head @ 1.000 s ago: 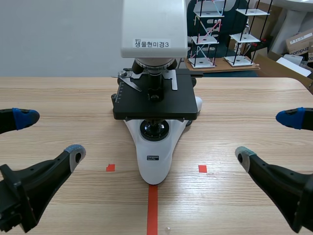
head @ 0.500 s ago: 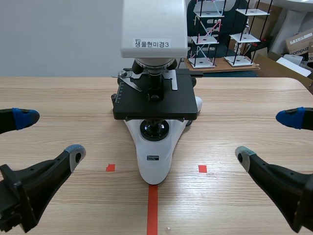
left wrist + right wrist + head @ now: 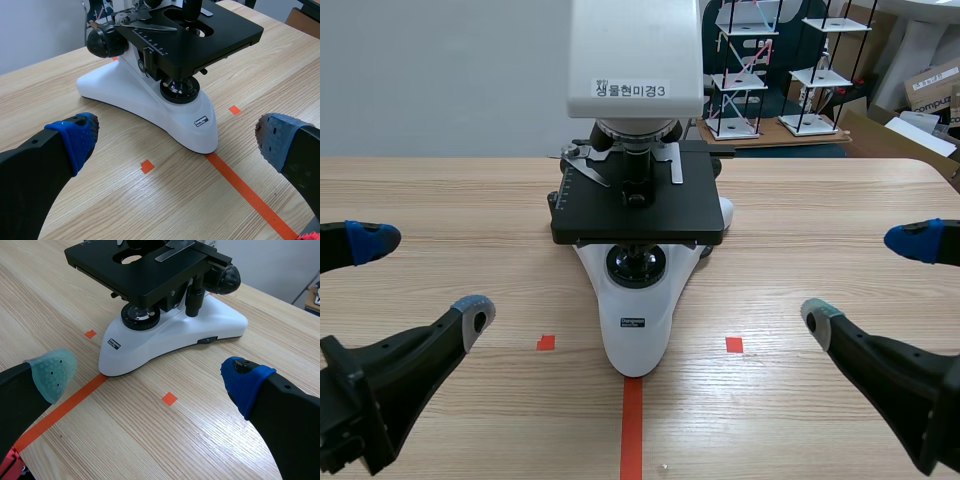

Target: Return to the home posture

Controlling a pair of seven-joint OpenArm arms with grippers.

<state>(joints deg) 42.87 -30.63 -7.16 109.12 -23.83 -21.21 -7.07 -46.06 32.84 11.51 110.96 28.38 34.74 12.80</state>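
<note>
A white microscope (image 3: 636, 330) with a black stage (image 3: 638, 212) stands mid-table, its base on the orange tape line. My left gripper (image 3: 420, 278) sits low at the left, open, holding nothing, well clear of the microscope. My right gripper (image 3: 870, 280) mirrors it at the right, open and holding nothing too. In the left wrist view the microscope (image 3: 165, 107) stands ahead of my left gripper (image 3: 177, 142), between its spread fingers. Ahead of my right gripper (image 3: 150, 375) in the right wrist view lies the microscope base (image 3: 165, 342).
The wooden table (image 3: 470, 200) stretches to either side of the microscope. Behind the table's far edge stand wire model racks (image 3: 740, 70) and cardboard boxes (image 3: 930, 85).
</note>
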